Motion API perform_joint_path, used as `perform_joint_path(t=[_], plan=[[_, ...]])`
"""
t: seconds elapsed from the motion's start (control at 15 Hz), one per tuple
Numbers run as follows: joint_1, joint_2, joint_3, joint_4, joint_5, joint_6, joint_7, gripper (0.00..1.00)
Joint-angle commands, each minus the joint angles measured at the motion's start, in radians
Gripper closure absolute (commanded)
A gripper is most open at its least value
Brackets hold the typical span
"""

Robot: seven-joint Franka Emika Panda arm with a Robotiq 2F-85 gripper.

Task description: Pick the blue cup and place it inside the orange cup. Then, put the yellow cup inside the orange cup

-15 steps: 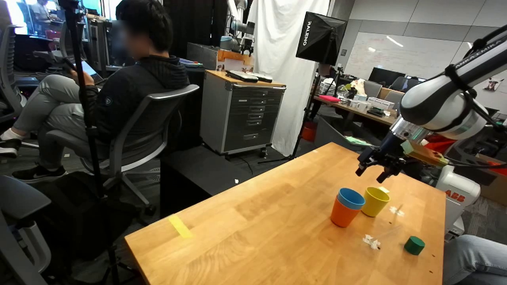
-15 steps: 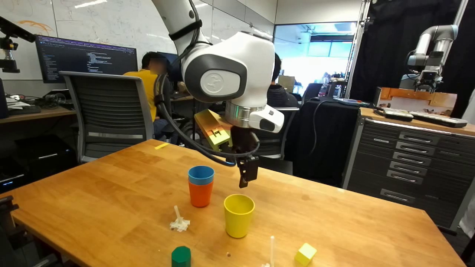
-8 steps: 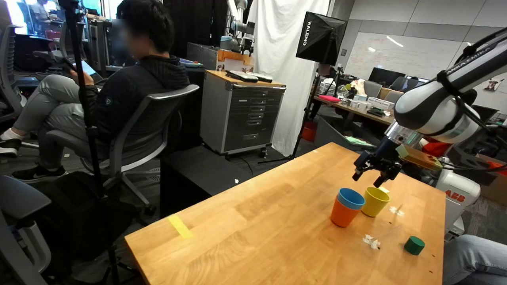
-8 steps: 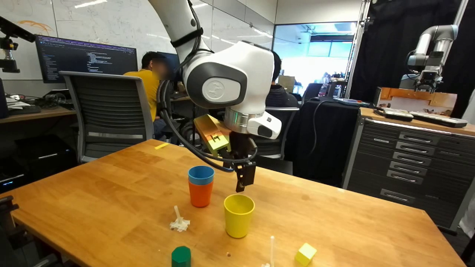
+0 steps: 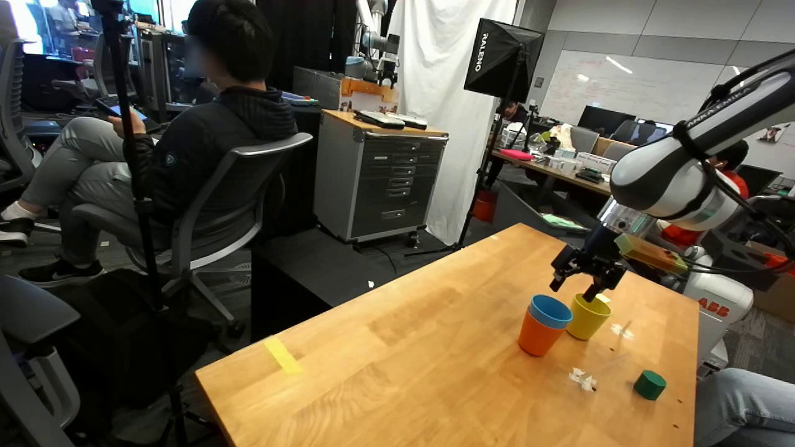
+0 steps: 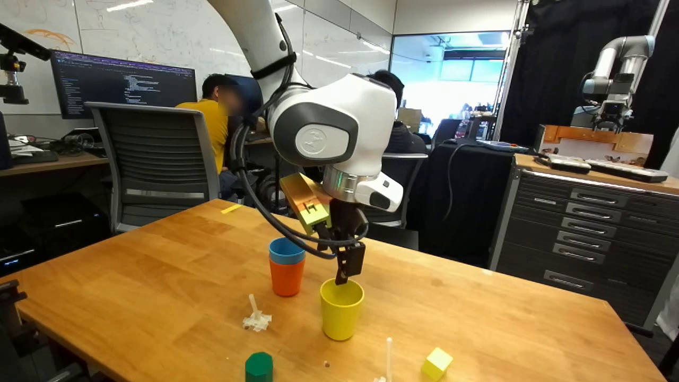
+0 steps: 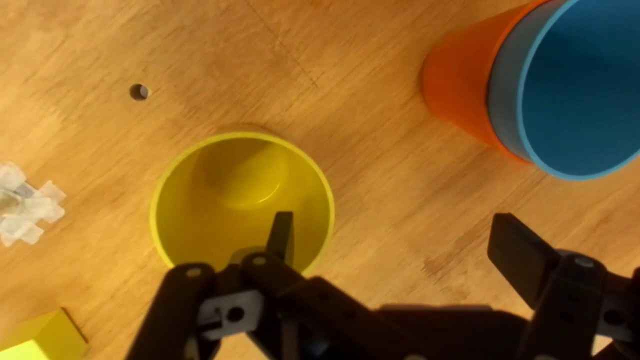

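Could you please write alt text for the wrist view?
An open gripper, one finger overlapping the mouth of an upright yellow cup, the other to its right. Upper right, a blue cup sits inside an orange cup; lower left, a yellow block.

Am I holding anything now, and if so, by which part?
Nothing is held: the gripper is open, one jaw over or in the mouth of the yellow cup, the other out past its rim.

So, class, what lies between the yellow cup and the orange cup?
Only bare wooden tabletop lies between the yellow cup and the orange cup; the wrist view shows this stretch.
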Motion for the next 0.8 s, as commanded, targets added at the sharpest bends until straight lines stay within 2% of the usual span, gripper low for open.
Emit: perform_joint_path(t=[0.0, 0.33, 0.4, 0.47, 0.6, 0.73], plan=[[0.011, 0.028, -0.016, 0.051, -0.019, -0.048, 0.029, 0.00], [0.009, 0.051, -0.017, 0.081, -0.018, -0.079, 0.034, 0.01], [0.009, 0.055, -0.019, 0.085, -0.019, -0.084, 0.036, 0.07], [0.010, 0.058, -0.020, 0.089, -0.019, -0.089, 0.037, 0.08], [0.010, 0.062, -0.022, 0.096, -0.020, -0.097, 0.039, 0.20], [0.012, 0.066, -0.025, 0.104, -0.021, -0.109, 0.041, 0.41]])
